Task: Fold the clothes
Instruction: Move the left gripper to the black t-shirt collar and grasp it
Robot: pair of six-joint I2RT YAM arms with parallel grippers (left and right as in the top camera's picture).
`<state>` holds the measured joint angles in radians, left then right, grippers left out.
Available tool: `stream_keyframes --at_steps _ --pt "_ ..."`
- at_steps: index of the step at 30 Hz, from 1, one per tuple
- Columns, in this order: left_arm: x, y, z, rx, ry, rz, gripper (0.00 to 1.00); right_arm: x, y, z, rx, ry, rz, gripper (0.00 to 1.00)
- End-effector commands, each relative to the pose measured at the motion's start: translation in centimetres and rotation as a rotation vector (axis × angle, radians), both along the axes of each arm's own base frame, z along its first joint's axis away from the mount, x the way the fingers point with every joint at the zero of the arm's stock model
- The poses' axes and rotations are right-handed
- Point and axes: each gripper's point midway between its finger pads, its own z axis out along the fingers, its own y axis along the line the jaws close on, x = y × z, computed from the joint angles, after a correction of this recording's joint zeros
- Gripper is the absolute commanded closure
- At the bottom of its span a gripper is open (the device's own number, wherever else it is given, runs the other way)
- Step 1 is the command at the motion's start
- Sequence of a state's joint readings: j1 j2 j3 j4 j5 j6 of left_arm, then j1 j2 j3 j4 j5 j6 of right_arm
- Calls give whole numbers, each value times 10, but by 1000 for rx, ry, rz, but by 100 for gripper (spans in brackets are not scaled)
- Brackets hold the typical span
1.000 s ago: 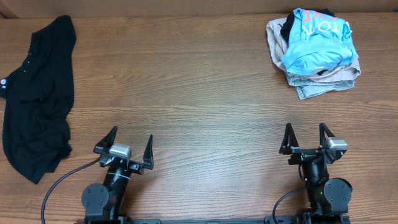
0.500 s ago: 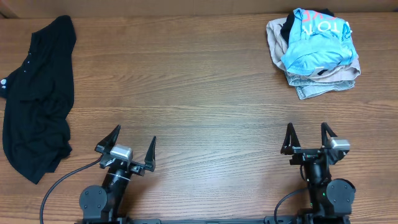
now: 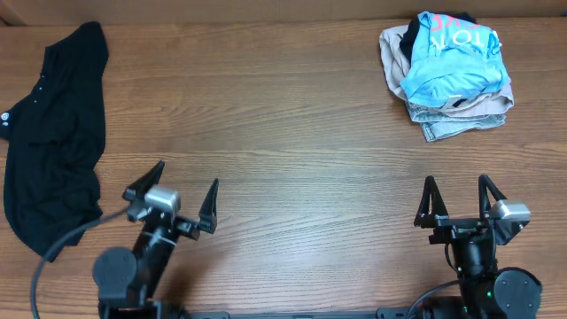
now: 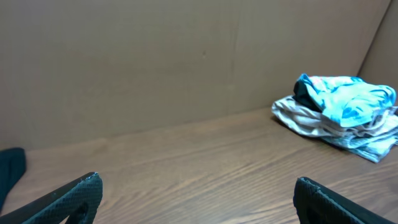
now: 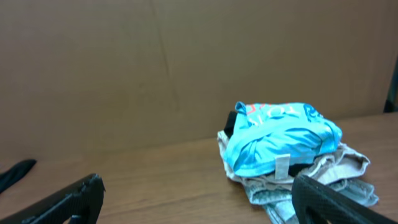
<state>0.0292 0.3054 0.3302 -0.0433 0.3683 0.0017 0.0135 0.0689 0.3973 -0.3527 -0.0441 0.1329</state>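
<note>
A limp black garment point(image 3: 51, 133) lies spread along the table's left edge, with tiny white buttons and a small white logo point(image 3: 6, 115) at its left side. A pile of folded clothes point(image 3: 449, 75) sits at the back right, light blue on top of beige; it also shows in the left wrist view point(image 4: 342, 115) and the right wrist view point(image 5: 286, 146). My left gripper point(image 3: 182, 192) is open and empty near the front, right of the black garment. My right gripper point(image 3: 459, 195) is open and empty at the front right, well short of the pile.
A brown cardboard wall point(image 4: 186, 56) stands along the table's far edge. The wooden table point(image 3: 283, 133) runs between the black garment and the pile. A black cable point(image 3: 62, 239) trails from the left gripper.
Both arms have shifted: the left gripper has swung slightly left and up toward the black garment, and the right gripper has moved right and up. Both stay open.
</note>
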Motion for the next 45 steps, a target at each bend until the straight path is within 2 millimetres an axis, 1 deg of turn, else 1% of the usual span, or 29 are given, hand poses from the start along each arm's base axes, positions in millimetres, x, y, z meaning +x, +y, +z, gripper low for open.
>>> stream_keyframes --at_steps 1,3,5,8,10,13,16,19,21,24,27,29,30,32,35,36,38,40,41,43,45 --pt "7 -5 42 -8 -4 -38 0 0 10 16 -4 16 61 0" --pt "15 -6 54 -7 44 -46 0 5 16 16 -4 50 93 0" --pt "25 -9 62 6 116 -73 0 12 21 15 -2 92 121 0" --pt "39 -14 64 18 231 -107 0 24 25 11 3 160 147 0" --pt "51 -15 61 24 326 -127 0 33 29 8 7 211 169 0" --pt "68 -14 53 16 457 -131 0 48 37 2 20 301 218 0" --pt "86 -14 41 2 586 -133 0 65 44 -6 37 411 255 0" --pt "101 -12 32 -2 650 -128 0 84 50 -19 60 528 287 0" --pt "111 -8 23 5 672 -107 0 97 58 -26 80 574 339 0" --pt "122 0 10 22 697 -61 0 120 81 -33 118 566 486 0" --pt "125 0 -2 20 735 -61 0 137 107 -39 160 536 670 0" --pt "127 2 -4 30 737 -54 0 146 119 -47 185 526 766 0" --pt "130 7 -6 53 733 -30 0 149 124 -50 199 517 809 0" --pt "138 24 -10 95 726 62 0 159 130 -56 246 517 853 0" --pt "150 57 -11 130 705 206 0 174 133 -70 313 535 869 0" --pt "155 69 -11 135 695 252 0 177 135 -76 324 545 870 2" --pt "162 99 -8 127 671 360 0 181 138 -89 332 568 869 4" --pt "167 132 -6 84 651 480 1 184 142 -101 331 596 851 6" --pt "169 146 -5 65 642 518 2 185 145 -106 328 607 842 7" --pt "171 176 -7 21 630 589 4 187 149 -112 317 621 822 7" --pt "170 204 -15 -14 637 650 7 188 153 -115 304 625 807 7"
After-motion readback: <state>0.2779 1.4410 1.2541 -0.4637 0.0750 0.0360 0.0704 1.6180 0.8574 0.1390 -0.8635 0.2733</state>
